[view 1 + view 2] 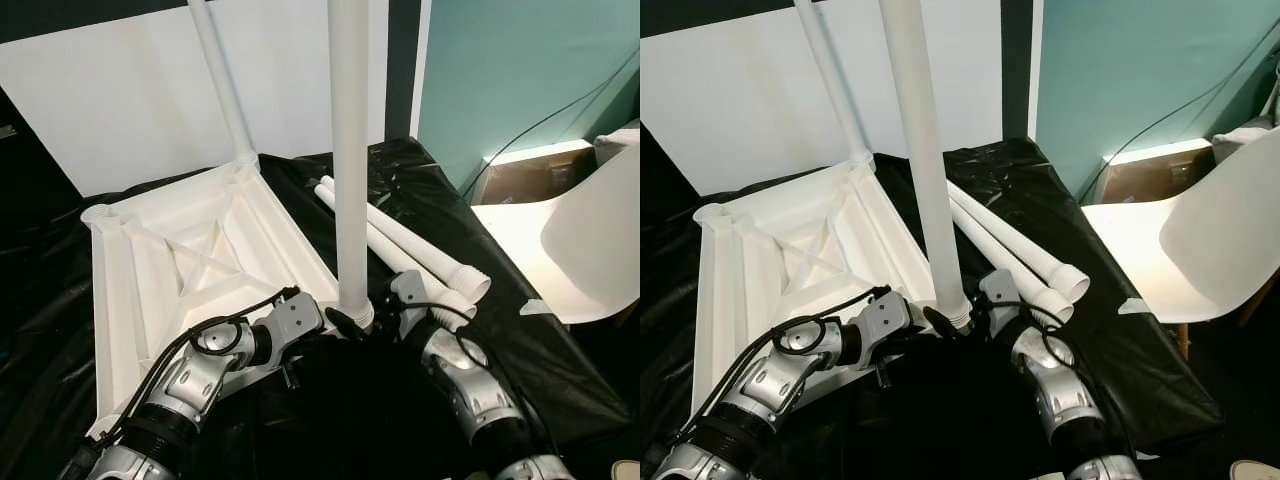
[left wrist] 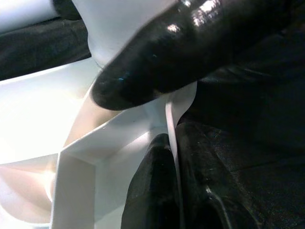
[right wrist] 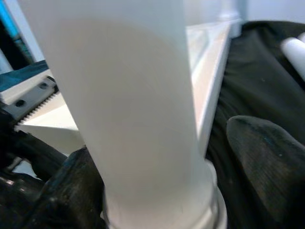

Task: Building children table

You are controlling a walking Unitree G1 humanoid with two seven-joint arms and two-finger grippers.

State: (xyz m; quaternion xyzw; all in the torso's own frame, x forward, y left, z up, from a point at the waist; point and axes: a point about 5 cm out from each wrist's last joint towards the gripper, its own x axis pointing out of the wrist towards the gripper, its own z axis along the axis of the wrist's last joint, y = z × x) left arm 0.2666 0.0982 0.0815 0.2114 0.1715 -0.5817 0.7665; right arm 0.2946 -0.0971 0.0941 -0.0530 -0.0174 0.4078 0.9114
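Upright table leg (image 1: 349, 150) is seated at the near corner of the upturned tabletop (image 1: 200, 262), the right gripper (image 1: 378, 312) open around its base. Tabletop edge is pinched by the left gripper (image 1: 335, 320). Risk: leg cross-threaded or tilted if the tabletop slips on the black sheet (image 1: 560, 340).

Black plastic-covered surface (image 1: 560, 360), possibly a table, upturned white tabletop (image 1: 190, 270), two loose white legs (image 1: 410, 245) beside it

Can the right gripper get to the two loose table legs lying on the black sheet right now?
Probably not yet: the right gripper sits around the upright leg at the tabletop's corner. The loose legs lie unobstructed just beyond.
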